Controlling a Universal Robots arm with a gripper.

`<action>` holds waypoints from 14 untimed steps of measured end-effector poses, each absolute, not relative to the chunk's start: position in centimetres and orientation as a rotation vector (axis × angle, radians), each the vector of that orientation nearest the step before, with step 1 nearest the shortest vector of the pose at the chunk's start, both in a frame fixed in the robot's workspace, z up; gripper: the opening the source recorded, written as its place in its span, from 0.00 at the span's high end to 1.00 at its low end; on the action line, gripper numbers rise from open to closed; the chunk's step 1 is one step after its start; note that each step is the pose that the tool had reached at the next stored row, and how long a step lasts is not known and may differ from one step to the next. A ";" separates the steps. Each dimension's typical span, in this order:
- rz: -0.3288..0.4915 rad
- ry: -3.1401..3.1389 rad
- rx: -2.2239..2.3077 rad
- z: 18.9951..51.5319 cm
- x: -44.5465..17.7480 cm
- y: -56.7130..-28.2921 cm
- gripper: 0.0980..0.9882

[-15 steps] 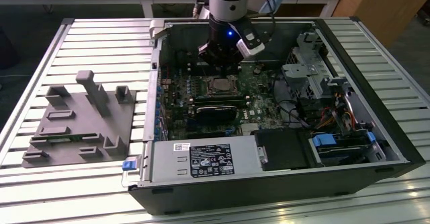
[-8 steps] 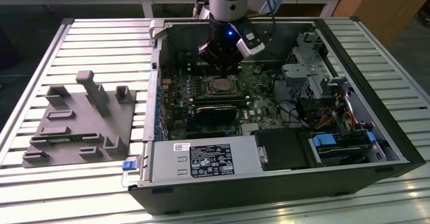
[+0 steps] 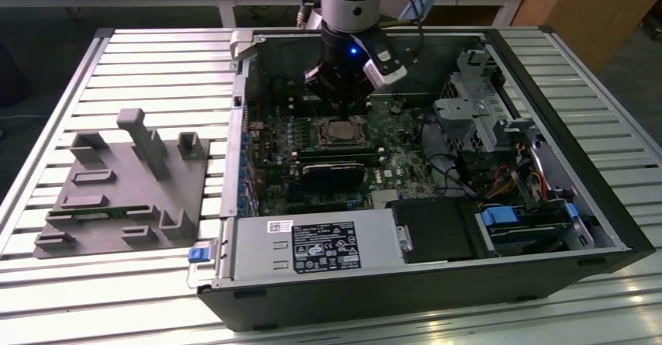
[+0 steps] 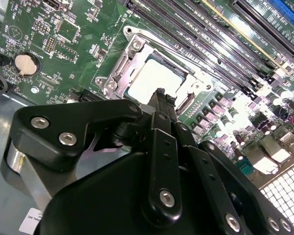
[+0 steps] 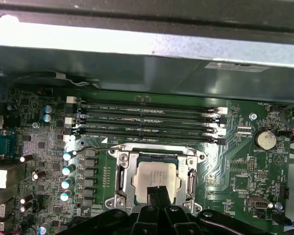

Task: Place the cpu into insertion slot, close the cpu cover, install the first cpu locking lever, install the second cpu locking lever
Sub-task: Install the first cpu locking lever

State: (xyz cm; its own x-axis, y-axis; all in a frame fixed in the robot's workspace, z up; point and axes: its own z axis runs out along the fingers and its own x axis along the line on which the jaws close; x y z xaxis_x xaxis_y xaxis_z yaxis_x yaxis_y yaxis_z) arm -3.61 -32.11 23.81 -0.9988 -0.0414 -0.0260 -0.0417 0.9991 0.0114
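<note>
The cpu [image 5: 157, 176] lies in the insertion slot [image 5: 123, 174], hand [image 5: 158, 192] over its edge.

The cpu [image 5: 156, 177] has a dull, silvery metal top; the insertion slot [image 5: 121, 178] has a bright bare-metal rim. The motherboard [image 5: 235, 166] is glossy green. The gripper [image 4: 159, 95] is smooth matt black with shiny screws [image 4: 167, 198]. The table [image 3: 155, 66] is ribbed, gleaming metal.

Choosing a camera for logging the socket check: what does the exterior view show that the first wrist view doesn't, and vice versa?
Exterior view: the open computer case, the grey fixture block beside it, the power supply. First wrist view: the memory slots and the coin battery. Both: the cpu lying in the insertion slot, with the gripper at its edge.
</note>
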 end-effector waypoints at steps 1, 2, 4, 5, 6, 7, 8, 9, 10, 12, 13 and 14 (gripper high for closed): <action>0.019 3.115 -0.065 23.8 -3.7 -32.1 0.99; 0.019 3.115 -0.065 23.8 -3.7 -32.1 0.99; 0.019 3.115 -0.065 23.8 -3.8 -32.1 0.99; 0.019 3.115 -0.065 23.8 -3.8 -32.1 0.99; 0.019 3.115 -0.065 23.8 -3.9 -32.1 0.99; 0.019 3.115 -0.065 23.8 -3.9 -32.1 0.99; 0.019 3.115 -0.065 23.8 -4.0 -32.1 0.99; 0.019 3.115 -0.065 23.8 -4.0 -32.1 0.99; 0.019 3.115 -0.065 23.8 -4.1 -32.1 0.99; 0.019 3.115 -0.065 23.8 -4.2 -32.1 0.99; 0.019 3.115 -0.065 23.8 -4.3 -32.1 0.99; 0.019 3.115 -0.065 23.8 -4.4 -32.1 0.99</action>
State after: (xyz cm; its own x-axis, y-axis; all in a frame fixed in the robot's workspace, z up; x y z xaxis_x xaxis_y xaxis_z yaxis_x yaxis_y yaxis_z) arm -4.36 -32.11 23.80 -0.9988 -0.0414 -0.0261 -0.0417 0.9991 0.0115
